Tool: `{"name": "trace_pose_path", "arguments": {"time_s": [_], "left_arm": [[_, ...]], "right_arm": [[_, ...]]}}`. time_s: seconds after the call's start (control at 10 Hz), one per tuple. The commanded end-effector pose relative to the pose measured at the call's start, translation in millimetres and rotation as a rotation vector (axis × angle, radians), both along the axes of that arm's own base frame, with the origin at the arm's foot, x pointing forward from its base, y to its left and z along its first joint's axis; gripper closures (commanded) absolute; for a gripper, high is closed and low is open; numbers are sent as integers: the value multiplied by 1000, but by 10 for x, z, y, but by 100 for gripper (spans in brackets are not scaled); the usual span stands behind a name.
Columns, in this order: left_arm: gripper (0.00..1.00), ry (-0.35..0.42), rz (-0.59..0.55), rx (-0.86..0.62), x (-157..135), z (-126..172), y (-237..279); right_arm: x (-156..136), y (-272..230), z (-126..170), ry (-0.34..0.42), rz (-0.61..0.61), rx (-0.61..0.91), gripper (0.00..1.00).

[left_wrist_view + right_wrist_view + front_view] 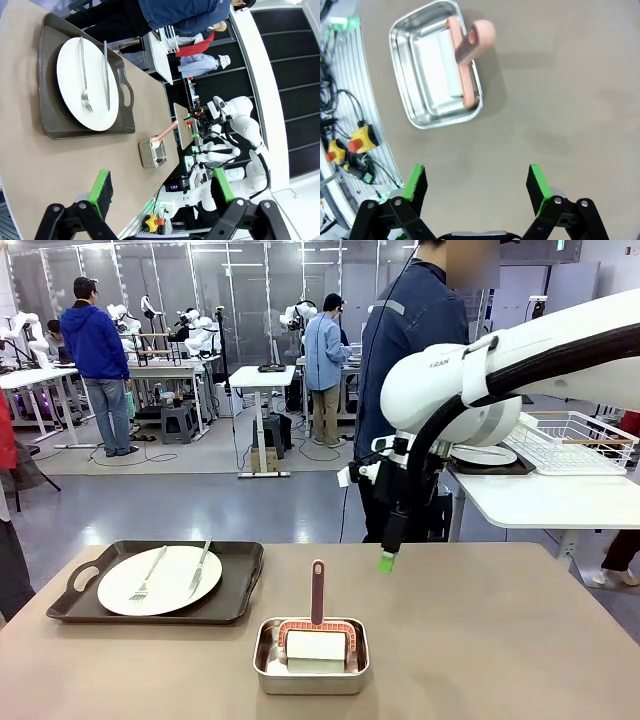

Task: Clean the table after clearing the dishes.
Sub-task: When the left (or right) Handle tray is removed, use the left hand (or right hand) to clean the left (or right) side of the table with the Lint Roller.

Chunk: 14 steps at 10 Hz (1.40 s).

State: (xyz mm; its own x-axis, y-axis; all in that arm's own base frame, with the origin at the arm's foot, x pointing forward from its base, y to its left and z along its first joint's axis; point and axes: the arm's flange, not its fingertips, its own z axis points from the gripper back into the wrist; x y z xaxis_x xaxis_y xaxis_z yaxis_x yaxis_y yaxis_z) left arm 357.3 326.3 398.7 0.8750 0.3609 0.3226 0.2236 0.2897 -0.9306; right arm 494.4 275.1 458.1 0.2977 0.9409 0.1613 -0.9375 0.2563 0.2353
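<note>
On the beige table (480,640), at the left, a dark tray (75,605) carries a white plate (165,585) with a fork (148,575) and a knife (201,567) on it. My right gripper (387,560) hangs above the middle of the table, behind the steel pan (311,672). In its wrist view the right gripper (477,187) is open over bare table (560,100). My left gripper (162,192) is open too and holds nothing. It looks sideways across the tray (50,127), the plate (67,75) and the table (30,165).
The steel pan (402,100) holds a white sponge-like scrubber with a reddish handle (317,592). A person in dark blue (410,330) stands at the far side. A white table (540,500) at the right carries a wire rack (570,440) and another tray.
</note>
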Motion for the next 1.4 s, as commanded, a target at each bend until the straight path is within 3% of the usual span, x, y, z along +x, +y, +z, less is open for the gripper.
{"name": "trace_pose_path", "arguments": {"time_s": [0.0,0.5,1.2,1.3], "left_arm": [[0,-3,-1,-6,-37,17,8],[0,-3,-1,-6,-37,17,8],[0,-3,-1,-6,-37,17,8],[0,-3,-1,-6,-37,17,8]], "right_arm": [[139,407,-112,5,109,-15,0],[277,973,-376,54,207,-25,0],[395,1312,-627,131,274,-80,0],[402,1320,-634,135,275,-86,15]]}}
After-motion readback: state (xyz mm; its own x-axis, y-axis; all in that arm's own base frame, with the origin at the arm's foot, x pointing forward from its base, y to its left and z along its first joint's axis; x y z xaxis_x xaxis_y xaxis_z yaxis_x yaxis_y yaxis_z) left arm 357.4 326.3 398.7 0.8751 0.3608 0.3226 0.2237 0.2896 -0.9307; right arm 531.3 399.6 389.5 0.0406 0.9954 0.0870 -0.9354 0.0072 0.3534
